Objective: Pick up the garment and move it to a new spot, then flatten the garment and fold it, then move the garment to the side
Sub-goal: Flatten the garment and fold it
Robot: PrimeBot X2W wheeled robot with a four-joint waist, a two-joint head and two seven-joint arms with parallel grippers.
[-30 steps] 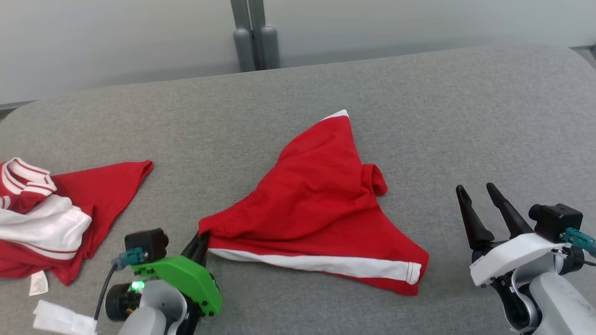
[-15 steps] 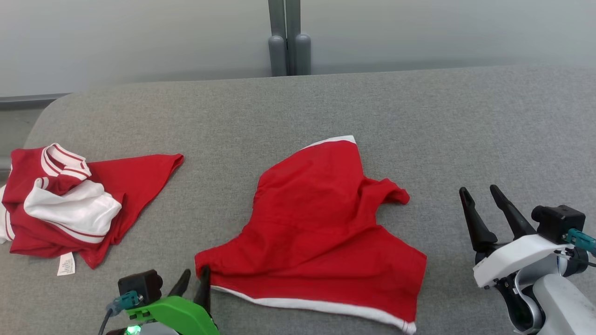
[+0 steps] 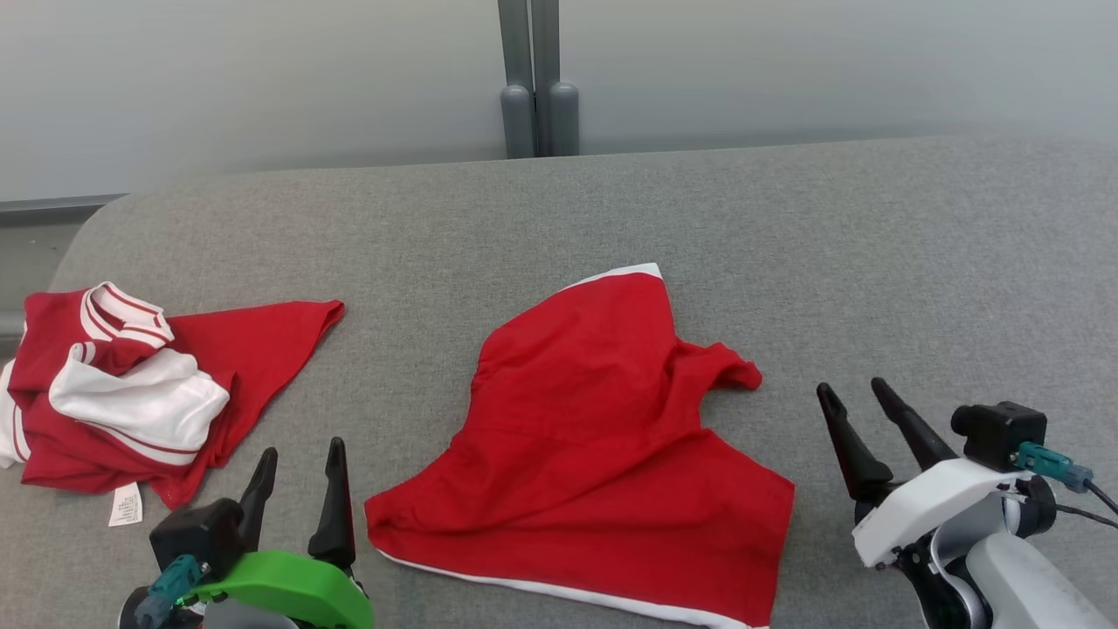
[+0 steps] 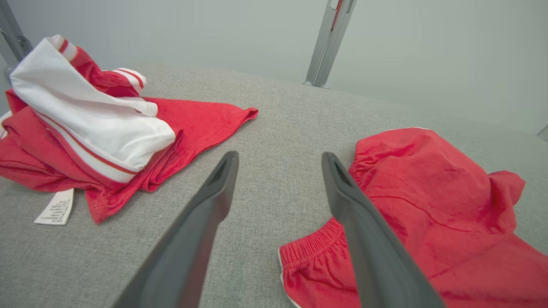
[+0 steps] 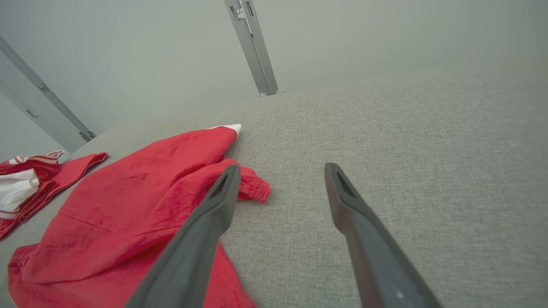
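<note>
Grey fabric-covered tabletop (image 3: 873, 262). Crumpled red shorts with white trim (image 3: 594, 437) lie mid-tabletop, nothing gripping them. Red-and-white shirt heap (image 3: 131, 393) far left. Left gripper (image 3: 301, 452) fingers spread wide, empty, just left of the shorts' waistband corner. Right gripper (image 3: 849, 386) fingers spread wide, empty, right of the shorts.

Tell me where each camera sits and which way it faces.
Head view: on the head, facing forward and down at the grey fabric surface; red cloth shorts with white trim in the middle, left pincer and right pincer at the bottom corners.
Left wrist view: on the left wrist, looking along its own open fingers, between the shorts and a crumpled red-and-white cloth garment.
Right wrist view: on the right wrist, its fingers beside the shorts.
All three share both garments.
</note>
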